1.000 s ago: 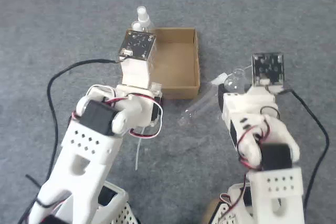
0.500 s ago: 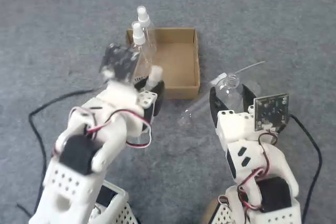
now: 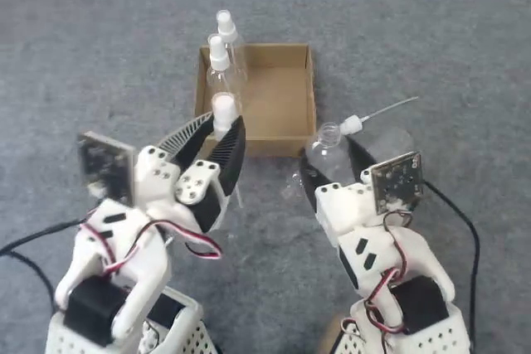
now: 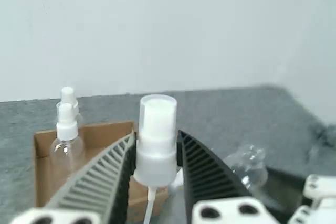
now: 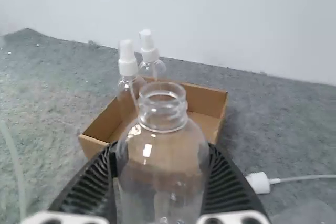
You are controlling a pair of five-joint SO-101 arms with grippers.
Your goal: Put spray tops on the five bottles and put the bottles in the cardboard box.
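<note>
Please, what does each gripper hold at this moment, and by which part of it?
The left gripper holds a spray top by the lower part of its white head. The right gripper holds an open bottle by its clear body, below the neck.

Clear, glossy plastic on the bottle [image 5: 160, 166]; smooth white plastic on the spray top [image 4: 156, 140]; matt brown paperboard on the cardboard box [image 3: 282, 101]; rough grey carpet [image 3: 431, 55] underneath it all.

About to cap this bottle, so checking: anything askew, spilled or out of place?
A loose spray top lies on its side on the carpet right of the cardboard box, its tube sticking out. Likely just waiting its turn. The held spray top and open bottle look intact.
</note>
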